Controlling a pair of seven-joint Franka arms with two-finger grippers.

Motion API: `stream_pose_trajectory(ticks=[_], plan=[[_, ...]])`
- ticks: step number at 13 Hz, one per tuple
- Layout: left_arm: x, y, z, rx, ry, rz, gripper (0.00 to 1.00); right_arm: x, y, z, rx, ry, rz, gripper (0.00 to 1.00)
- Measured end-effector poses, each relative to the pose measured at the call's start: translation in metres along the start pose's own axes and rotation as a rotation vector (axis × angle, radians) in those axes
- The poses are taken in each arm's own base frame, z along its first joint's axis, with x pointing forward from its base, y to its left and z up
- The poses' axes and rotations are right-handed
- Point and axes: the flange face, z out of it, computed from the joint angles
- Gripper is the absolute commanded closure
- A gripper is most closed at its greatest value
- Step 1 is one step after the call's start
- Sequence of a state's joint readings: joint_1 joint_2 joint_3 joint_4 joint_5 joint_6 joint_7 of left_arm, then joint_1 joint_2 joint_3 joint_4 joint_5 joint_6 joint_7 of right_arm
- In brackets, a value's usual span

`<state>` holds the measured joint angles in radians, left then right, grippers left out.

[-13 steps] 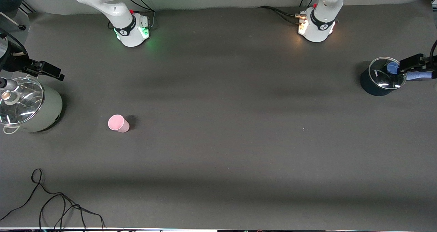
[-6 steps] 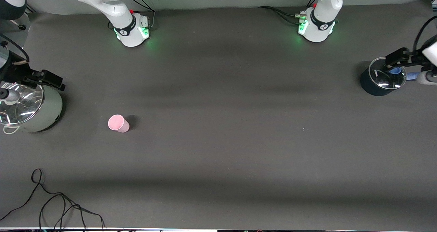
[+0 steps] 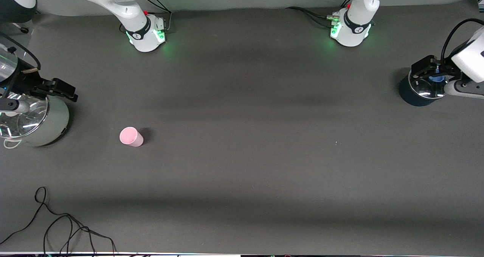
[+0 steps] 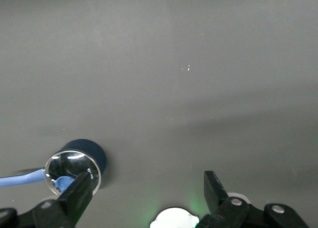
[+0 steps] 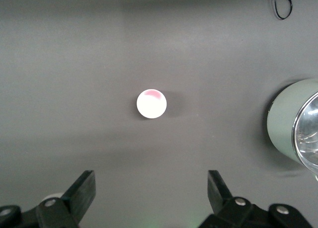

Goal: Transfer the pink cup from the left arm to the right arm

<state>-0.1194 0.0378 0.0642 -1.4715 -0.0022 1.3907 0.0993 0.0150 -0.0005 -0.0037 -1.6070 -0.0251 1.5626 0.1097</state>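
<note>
The pink cup point(image 3: 131, 137) stands on the dark table toward the right arm's end, with nothing touching it. It also shows in the right wrist view point(image 5: 151, 103). My right gripper point(image 3: 69, 91) hangs open and empty over the rim of the green pot point(image 3: 45, 124), well apart from the cup. In its own view the right gripper point(image 5: 151, 189) has its fingers point(image 5: 85, 187) spread wide. My left gripper point(image 3: 419, 71) is open and empty over the dark blue pot point(image 3: 412, 95) at the left arm's end. The left wrist view shows that gripper point(image 4: 147, 189) empty.
The green pot has a glass lid point(image 3: 22, 113); the pot also shows in the right wrist view point(image 5: 290, 126). The blue pot point(image 4: 82, 158) has a glass lid with a blue knob point(image 3: 437, 78). A black cable point(image 3: 64, 226) lies near the table's front edge.
My left gripper has moved over the blue pot toward the table's middle, and its base light has turned from orange to green. My right gripper has shifted slightly. The cup has not moved.
</note>
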Motion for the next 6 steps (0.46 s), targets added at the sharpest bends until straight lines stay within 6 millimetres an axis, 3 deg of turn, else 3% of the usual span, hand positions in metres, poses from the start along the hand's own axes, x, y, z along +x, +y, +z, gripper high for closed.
stream_pose_trajectory(ticks=[6], plan=[[0.0039, -0.0028, -0.0009, -0.012, 0.033, -0.004, 0.00, 0.0000, -0.0035, -0.0001, 0.000, 0.002, -0.008, 0.00]])
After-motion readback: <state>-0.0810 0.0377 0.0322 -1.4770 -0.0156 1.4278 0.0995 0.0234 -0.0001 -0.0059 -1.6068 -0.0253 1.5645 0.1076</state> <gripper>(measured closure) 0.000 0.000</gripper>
